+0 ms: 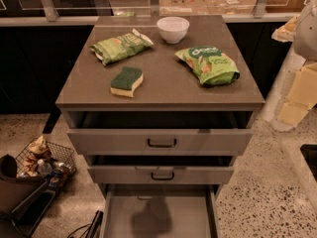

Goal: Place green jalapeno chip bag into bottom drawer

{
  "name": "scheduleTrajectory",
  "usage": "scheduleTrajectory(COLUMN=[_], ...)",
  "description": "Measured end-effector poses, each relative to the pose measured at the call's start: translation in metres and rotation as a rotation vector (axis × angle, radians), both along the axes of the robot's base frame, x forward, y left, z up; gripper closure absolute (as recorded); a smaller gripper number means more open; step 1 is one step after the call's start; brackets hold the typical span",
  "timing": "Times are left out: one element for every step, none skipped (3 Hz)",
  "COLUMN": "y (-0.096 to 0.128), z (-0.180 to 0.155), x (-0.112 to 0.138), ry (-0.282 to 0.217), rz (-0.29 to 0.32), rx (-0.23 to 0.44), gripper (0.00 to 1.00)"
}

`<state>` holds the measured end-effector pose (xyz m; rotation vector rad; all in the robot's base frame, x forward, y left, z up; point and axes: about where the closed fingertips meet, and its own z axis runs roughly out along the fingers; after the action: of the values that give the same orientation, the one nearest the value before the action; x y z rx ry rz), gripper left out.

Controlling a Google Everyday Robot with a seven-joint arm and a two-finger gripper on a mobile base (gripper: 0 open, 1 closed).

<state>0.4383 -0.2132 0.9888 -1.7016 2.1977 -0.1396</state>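
Table point(163, 90) carries 4 items: 1 jalapeno bag point(121, 46) lying flat at back left, 1 brighter green bag point(210, 63) at right, 1 sponge point(127, 81), 1 bowl point(173, 29). 3 drawers, bottom drawer point(158, 214) pulled out. Gripper point(296, 100) at right edge, off the table; grip state cannot be told.

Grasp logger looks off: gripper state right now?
Gripper: partly in view; its pale fingers show at the right edge. The green jalapeno chip bag lies free on the cabinet top.
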Motion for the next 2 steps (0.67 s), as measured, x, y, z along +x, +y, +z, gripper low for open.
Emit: scheduleTrajectory(y=[0.0, -0.004], z=[0.0, 0.008], x=[0.0, 0.02], ry=[-0.001, -0.065], rz=[0.0, -0.036], rx=[0.0, 0.032], gripper=[0.0, 0.0])
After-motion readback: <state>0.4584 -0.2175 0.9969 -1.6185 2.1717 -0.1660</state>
